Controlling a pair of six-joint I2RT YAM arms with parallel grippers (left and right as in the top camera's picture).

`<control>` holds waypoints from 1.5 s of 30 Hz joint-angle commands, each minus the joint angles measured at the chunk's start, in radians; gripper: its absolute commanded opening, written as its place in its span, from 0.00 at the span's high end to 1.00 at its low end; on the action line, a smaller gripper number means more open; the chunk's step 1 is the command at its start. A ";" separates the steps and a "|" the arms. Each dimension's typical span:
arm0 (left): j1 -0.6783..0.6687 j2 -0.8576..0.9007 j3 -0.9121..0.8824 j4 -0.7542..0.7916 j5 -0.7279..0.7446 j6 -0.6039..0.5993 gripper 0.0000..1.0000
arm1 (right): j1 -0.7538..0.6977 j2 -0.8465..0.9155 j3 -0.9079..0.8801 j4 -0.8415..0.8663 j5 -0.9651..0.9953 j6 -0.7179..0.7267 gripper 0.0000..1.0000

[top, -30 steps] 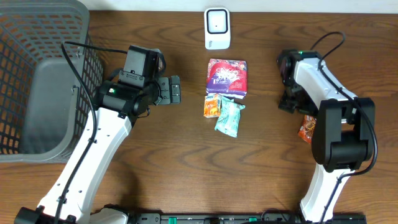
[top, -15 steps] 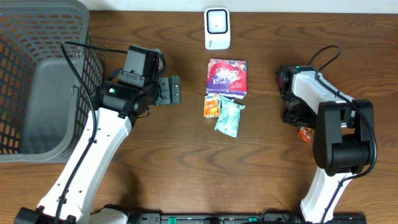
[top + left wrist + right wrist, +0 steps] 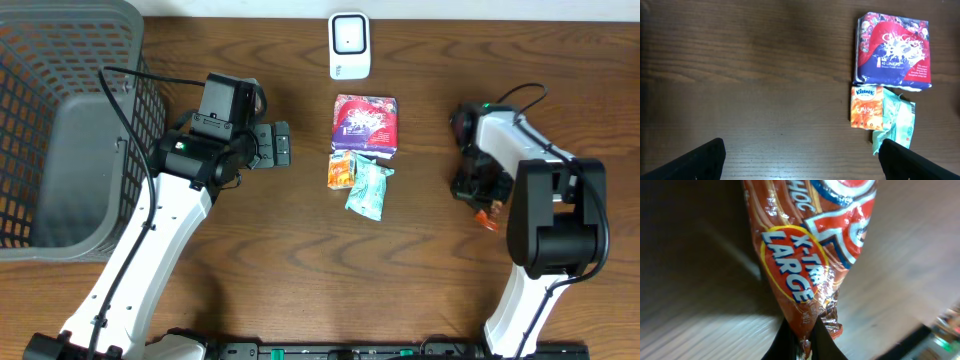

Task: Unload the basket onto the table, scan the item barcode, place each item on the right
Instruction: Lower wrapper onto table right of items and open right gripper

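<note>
While the right hand (image 3: pixel 801 342) is clamped on the crimped end of a red X-TRA LARGE snack packet (image 3: pixel 805 255) at the right of the overhead frame | left hand (image 3: pixel 800 159) spread wide, gripping nothing, left of centre above the table (image 3: pixel 250 240) | white barcode scanner (image 3: pixel 349 45) top centre | purple liner pack (image 3: pixel 892 47), orange Kleenex pack (image 3: pixel 866 106), teal packet (image 3: pixel 897 122) clustered mid-frame.

The basket (image 3: pixel 60 130) stands left, the scanner (image 3: pixel 349 45) behind the liner pack (image 3: pixel 365 122), the snack bag (image 3: pixel 489 213) far right in the right hand.
</note>
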 commanded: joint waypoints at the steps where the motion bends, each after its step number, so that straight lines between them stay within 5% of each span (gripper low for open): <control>1: 0.003 0.005 0.013 -0.005 -0.013 0.009 0.02 | -0.026 0.016 0.092 -0.006 -0.357 -0.204 0.99; 9: 0.003 0.005 0.013 -0.005 -0.013 0.009 0.02 | -0.071 0.016 0.166 -0.015 -1.014 -0.536 0.99; 15: 0.003 0.005 0.013 -0.005 -0.013 0.009 0.02 | -0.092 0.016 0.165 -0.014 -1.230 -0.623 0.99; 29: 0.003 0.005 0.013 -0.005 -0.013 0.009 0.02 | -0.208 0.050 -0.072 0.122 -1.289 -0.611 0.99; 34: 0.003 0.005 0.013 -0.005 -0.013 0.009 0.02 | -0.278 0.050 -0.093 0.113 -1.035 -0.506 0.97; 40: 0.003 0.005 0.013 -0.005 -0.013 0.009 0.02 | -0.312 0.029 0.024 -0.050 -0.715 -0.436 0.85; 45: 0.003 0.005 0.013 -0.005 -0.013 0.009 0.02 | -0.304 0.015 0.173 -0.205 -0.600 -0.435 0.60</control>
